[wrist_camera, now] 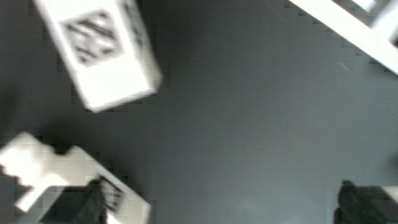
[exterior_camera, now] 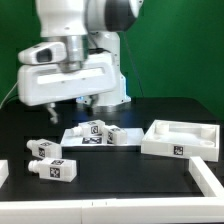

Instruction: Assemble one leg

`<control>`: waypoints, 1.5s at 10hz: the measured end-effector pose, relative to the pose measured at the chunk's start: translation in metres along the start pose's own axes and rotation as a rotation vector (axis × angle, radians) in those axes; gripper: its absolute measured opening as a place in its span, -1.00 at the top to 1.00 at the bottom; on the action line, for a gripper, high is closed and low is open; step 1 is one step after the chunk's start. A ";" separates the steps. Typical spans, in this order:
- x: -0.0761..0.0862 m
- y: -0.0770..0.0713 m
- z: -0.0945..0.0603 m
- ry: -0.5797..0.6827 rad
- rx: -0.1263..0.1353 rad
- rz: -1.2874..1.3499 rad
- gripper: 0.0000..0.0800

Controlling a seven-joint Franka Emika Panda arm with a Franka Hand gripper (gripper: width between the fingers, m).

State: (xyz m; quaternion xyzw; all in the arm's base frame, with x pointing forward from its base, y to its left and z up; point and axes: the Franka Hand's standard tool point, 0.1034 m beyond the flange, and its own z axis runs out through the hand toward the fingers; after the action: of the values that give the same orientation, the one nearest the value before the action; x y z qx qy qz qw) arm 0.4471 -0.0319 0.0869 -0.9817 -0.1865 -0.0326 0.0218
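Observation:
Several white legs with black-and-white tags lie on the black table. Two legs (exterior_camera: 42, 148) (exterior_camera: 56, 169) lie at the exterior view's left, and two more (exterior_camera: 96, 129) (exterior_camera: 121, 135) lie near the middle. My gripper (exterior_camera: 81, 102) hangs above the table, up and to the left of the middle legs, holding nothing. In the wrist view the gripper (wrist_camera: 214, 208) is open, with dark fingertips (wrist_camera: 368, 204) at both sides. One tagged leg (wrist_camera: 103, 50) lies ahead of it. Another leg (wrist_camera: 50, 165) lies beside the other finger, partly hidden by it.
The large white tray-like square piece (exterior_camera: 181, 138) lies at the exterior view's right. The marker board (exterior_camera: 80, 138) lies by the middle legs. White rails (exterior_camera: 208, 176) border the table's front and right. A white edge (wrist_camera: 365, 30) shows in the wrist view.

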 end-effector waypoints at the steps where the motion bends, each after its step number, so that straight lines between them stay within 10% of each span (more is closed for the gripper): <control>1: 0.016 -0.017 0.001 0.006 0.000 0.016 -0.62; 8: 0.018 -0.020 0.002 0.009 0.001 0.055 -0.62; 12: 0.020 -0.094 0.008 0.001 0.013 0.512 -0.62; 15: 0.020 -0.095 0.011 0.009 0.013 0.504 -0.62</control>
State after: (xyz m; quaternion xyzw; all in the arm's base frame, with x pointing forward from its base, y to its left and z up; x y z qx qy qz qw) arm 0.4317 0.0642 0.0807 -0.9969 0.0638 -0.0290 0.0364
